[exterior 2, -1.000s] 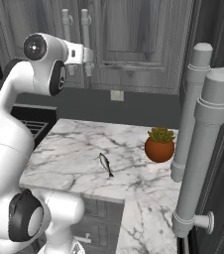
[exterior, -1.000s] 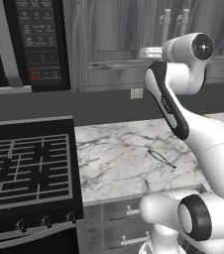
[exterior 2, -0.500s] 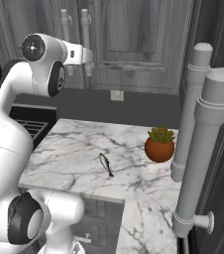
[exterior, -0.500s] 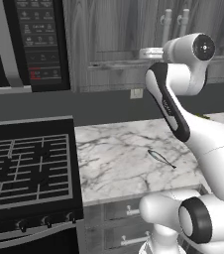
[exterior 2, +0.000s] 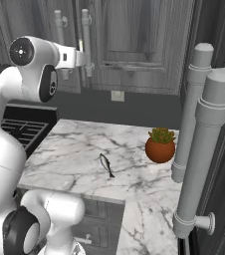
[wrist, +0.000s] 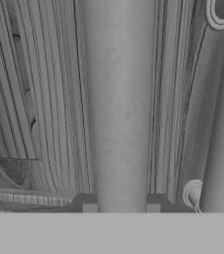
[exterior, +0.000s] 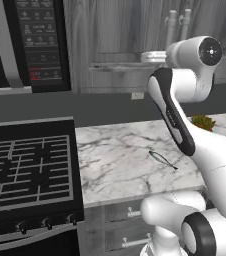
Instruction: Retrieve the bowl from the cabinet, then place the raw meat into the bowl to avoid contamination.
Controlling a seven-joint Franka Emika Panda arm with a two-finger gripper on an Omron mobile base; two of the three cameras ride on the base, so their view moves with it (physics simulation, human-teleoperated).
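Nearest the base, low in the frame, the marble surface (exterior 2: 74, 149) carried the raw meat (exterior 2: 106, 165) — a thin dark sliver lying flat near the middle of the right base view, well apart from the orange-brown plant pot (exterior 2: 160, 146) to its right. In the left base view the same sliver (exterior: 162, 159) lay right of center, just left of the arm's forearm. Nothing touched it, so any risk to it lay further off: it is tiny and flat, and I judged a later pick could easily skid it along the stone.

Farther back and higher, the gripper (exterior 2: 87, 59) was up at the cabinet (exterior 2: 129, 45), in the upper left of the right base view. In the hand view the pale bar handle (wrist: 118, 104) ran straight up the center with a dark fingertip on each side at its base, so the jaws stood narrowly set and pinching that handle.

The main hazard, as I read it, was the pull. The door swings on an arc, and a straight tug could slide the jaws down or off the smooth cylinder. A second handle (wrist: 223, 124) sat just beside it at the right edge — the hand might knock it as it turned.

The bowl was presumably behind the slightly open door; whether it sat within easy reach could not be told.
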